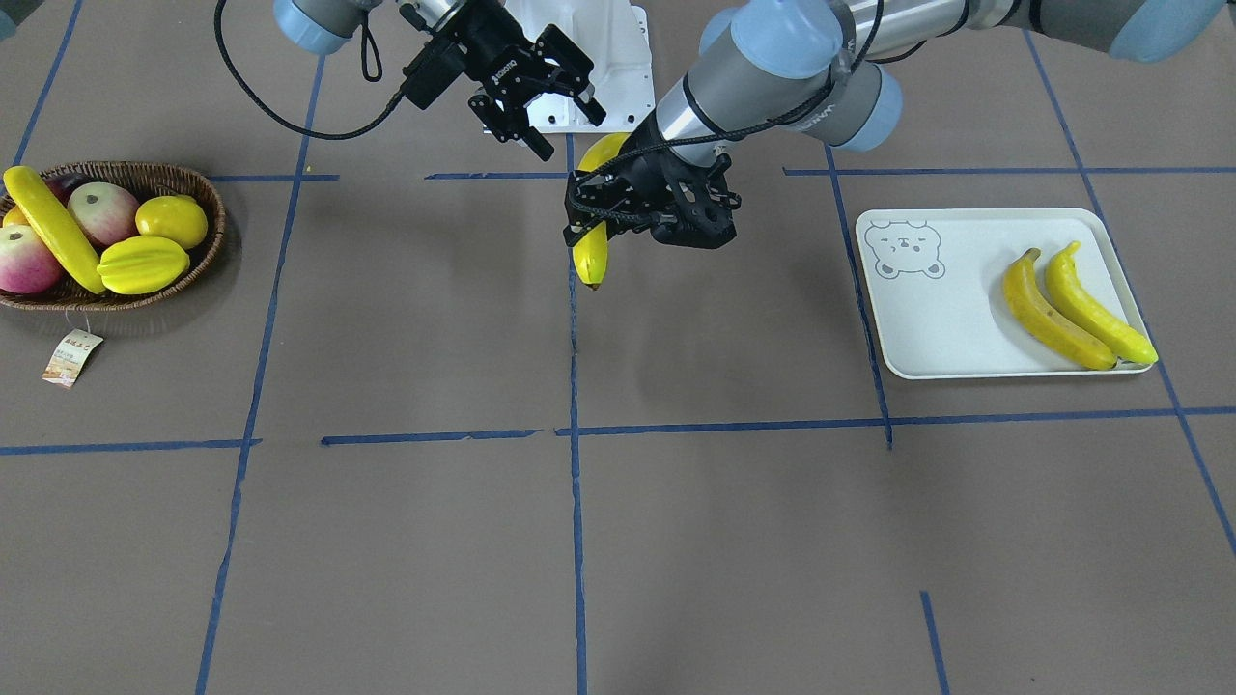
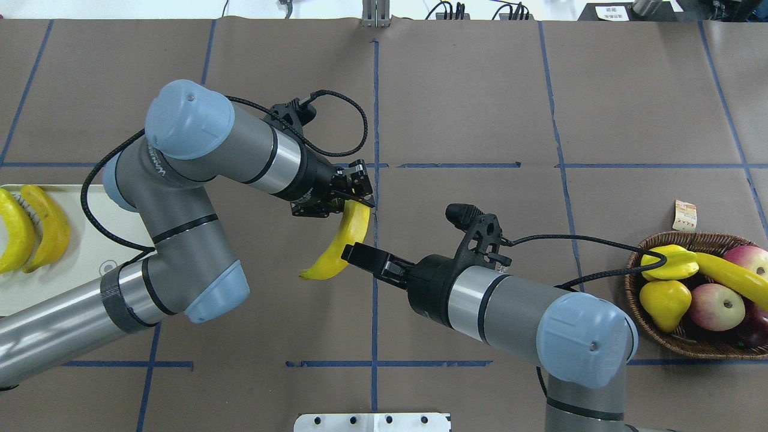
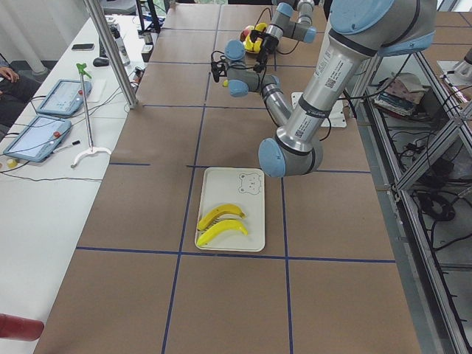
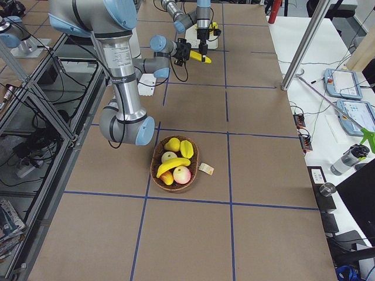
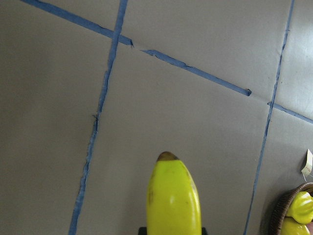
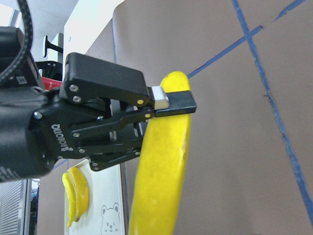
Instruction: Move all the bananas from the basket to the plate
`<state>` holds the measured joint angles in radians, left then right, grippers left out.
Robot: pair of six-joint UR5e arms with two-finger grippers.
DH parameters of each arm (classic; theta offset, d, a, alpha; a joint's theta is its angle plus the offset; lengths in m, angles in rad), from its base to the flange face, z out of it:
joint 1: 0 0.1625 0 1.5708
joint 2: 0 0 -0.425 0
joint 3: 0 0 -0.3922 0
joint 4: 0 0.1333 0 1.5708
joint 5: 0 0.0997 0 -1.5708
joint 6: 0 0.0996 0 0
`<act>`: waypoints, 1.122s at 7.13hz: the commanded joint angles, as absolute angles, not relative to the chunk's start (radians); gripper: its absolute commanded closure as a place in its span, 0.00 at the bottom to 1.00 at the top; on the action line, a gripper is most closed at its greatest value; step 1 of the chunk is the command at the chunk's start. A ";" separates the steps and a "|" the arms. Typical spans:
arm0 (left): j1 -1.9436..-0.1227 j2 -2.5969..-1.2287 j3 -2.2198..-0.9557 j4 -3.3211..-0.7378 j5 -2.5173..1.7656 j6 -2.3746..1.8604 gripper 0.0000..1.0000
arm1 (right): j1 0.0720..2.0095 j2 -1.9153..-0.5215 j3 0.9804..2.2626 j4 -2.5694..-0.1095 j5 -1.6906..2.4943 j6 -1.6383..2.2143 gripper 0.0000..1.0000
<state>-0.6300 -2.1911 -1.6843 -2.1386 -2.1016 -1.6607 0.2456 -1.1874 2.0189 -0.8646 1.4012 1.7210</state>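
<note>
My left gripper point(image 1: 591, 214) point(image 2: 355, 201) is shut on a yellow banana point(image 1: 591, 253) point(image 2: 339, 240) and holds it above the middle of the table, brown tip down. The right wrist view shows the left gripper's fingers point(image 6: 173, 100) clamped on that banana point(image 6: 159, 171). My right gripper point(image 1: 568, 130) point(image 2: 355, 252) is open and empty, right next to the banana's other end. One banana point(image 1: 53, 227) point(image 2: 729, 276) lies in the wicker basket point(image 1: 198, 183) point(image 2: 636, 300). Two bananas point(image 1: 1053, 314) point(image 1: 1096, 304) lie on the bear plate point(image 1: 927, 328) point(image 2: 78, 252).
The basket also holds apples point(image 1: 101, 210), a lemon point(image 1: 172, 220) and a starfruit point(image 1: 143, 264); its paper tag point(image 1: 72, 357) lies on the table. Blue tape lines cross the brown table. A white mount plate point(image 1: 599, 68) is at the robot's base.
</note>
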 commanded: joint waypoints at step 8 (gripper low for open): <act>-0.790 -2.054 -2.012 -1.208 -1.979 -1.085 1.00 | 0.563 -1.203 2.276 -1.903 1.845 1.360 0.00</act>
